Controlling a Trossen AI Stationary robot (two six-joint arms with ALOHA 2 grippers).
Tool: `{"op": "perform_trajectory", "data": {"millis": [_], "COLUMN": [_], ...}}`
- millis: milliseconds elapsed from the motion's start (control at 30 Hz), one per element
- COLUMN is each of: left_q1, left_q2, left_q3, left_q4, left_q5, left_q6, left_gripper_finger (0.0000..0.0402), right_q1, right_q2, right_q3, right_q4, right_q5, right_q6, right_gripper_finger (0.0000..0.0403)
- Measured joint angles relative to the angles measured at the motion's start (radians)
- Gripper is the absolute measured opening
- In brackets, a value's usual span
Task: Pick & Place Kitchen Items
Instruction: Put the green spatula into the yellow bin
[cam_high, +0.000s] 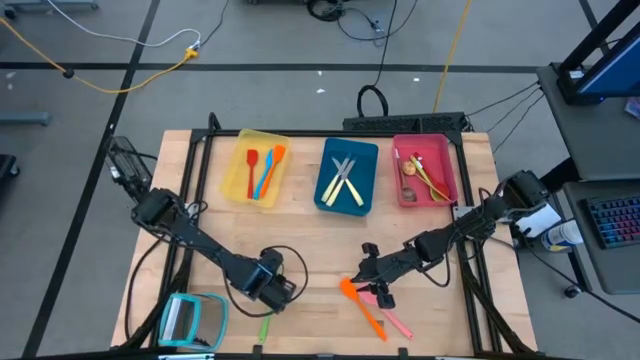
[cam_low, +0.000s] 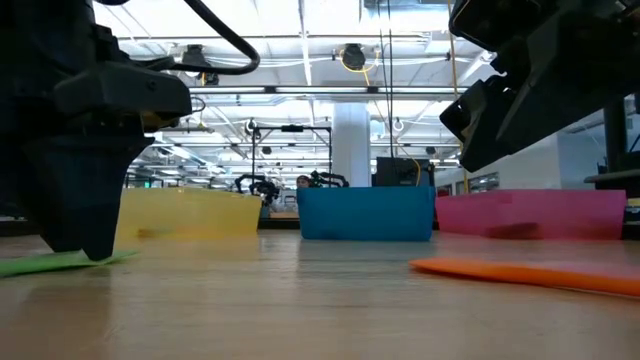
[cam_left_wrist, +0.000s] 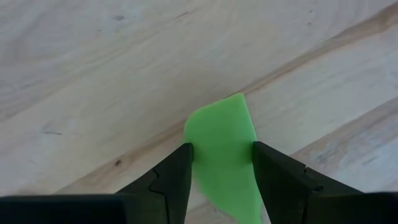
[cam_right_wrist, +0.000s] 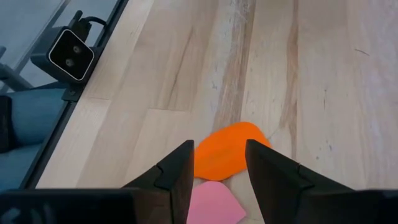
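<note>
left hand (cam_left_wrist: 221, 165) straddles the green utensil (cam_left_wrist: 224, 149); right hand (cam_right_wrist: 217, 163) straddles the orange spatula (cam_right_wrist: 224, 149), grip unclear.

The wooden table (cam_high: 310, 240) carries three trays in a row along its far side: yellow tray (cam_high: 235, 175), blue tray (cam_high: 368, 165), red tray (cam_high: 445, 155). Near the front edge lie a green utensil (cam_high: 264, 326), an orange utensil (cam_high: 362, 307) and a pink utensil (cam_high: 395, 322), the last two side by side. A teal-framed square (cam_high: 193, 320) sits at the front left corner.
</note>
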Motion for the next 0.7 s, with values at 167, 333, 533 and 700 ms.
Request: {"op": "perform_trajectory", "data": {"millis": [167, 333, 533, 700], "left_q1": [0.001, 0.001, 0.002, 0.002], "left_q2": [0.001, 0.001, 0.001, 0.001], "left_q3": [0.0, -0.001, -0.002, -0.002], "left_q4": [-0.006, -0.012, -0.015, -0.016], "left_q5": [0.003, 0.016, 0.056, 0.084], "left_q6": [-0.031, -0.091, -0.178, -0.234], "left_gripper_finger": [0.017, 0.017, 0.017, 0.017], "right_q1": [0.0, 0.0, 0.003, 0.003], "right_q2": [0.0, 0.0, 0.0, 0.0], "right_q3": [0.0, 0.0, 0.0, 0.0], "right_q4": [0.0, 0.0, 0.0, 0.0], "right_q5": [0.0, 0.0, 0.0, 0.0], "right_q6": [0.003, 0.01, 0.025, 0.057], "right_gripper_finger": [0.0141, 0.0141, 0.0141, 0.0141]}}
